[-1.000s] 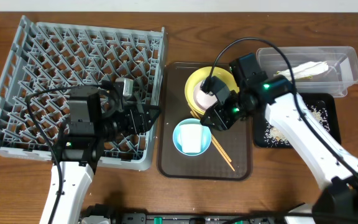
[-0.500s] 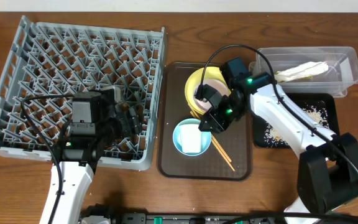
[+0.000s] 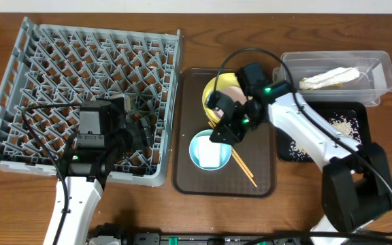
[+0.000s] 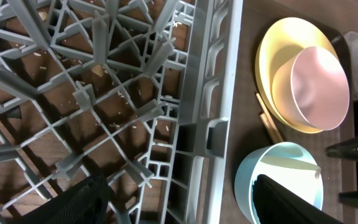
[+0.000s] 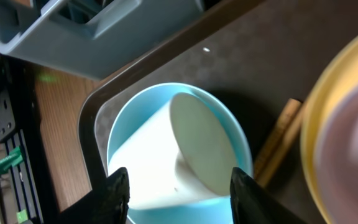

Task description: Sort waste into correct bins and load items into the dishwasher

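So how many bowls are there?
2. A light blue bowl sits on the brown tray; a pale pink bowl rests on the yellow plate behind it. The arm may hide others.

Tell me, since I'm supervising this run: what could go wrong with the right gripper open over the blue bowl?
1. The cup lies tilted inside the bowl; gripping the bowl's rim could tip it out or pinch it.
2. The chopsticks lie right beside the bowl, so the right gripper might snag them.

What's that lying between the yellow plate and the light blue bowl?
Thin wooden chopsticks lie there on the brown tray, between yellow plate and light blue bowl; the right wrist view shows them clearest.
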`<state>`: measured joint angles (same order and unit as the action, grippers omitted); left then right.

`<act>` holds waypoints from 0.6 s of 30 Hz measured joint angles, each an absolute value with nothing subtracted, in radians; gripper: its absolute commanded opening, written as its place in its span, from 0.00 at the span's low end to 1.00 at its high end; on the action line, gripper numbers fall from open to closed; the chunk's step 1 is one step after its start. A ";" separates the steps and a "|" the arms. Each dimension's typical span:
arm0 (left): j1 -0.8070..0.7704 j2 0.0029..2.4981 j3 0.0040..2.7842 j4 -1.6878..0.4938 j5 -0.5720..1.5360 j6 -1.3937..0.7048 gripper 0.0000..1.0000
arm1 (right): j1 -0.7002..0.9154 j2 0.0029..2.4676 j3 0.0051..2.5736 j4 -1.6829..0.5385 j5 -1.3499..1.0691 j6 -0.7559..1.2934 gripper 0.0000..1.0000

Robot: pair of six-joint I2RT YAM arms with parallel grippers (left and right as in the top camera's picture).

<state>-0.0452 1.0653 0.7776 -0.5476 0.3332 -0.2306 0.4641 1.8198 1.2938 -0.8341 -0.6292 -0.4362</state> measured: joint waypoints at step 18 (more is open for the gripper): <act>-0.045 1.065 0.778 -0.558 0.333 -0.231 0.77 | 0.493 1.847 1.294 -0.958 -0.616 -0.455 0.54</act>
<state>-0.0452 1.0653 0.7776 -0.5583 0.3332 -0.2310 0.4934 1.8469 1.2938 -0.9581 -0.6155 -0.4549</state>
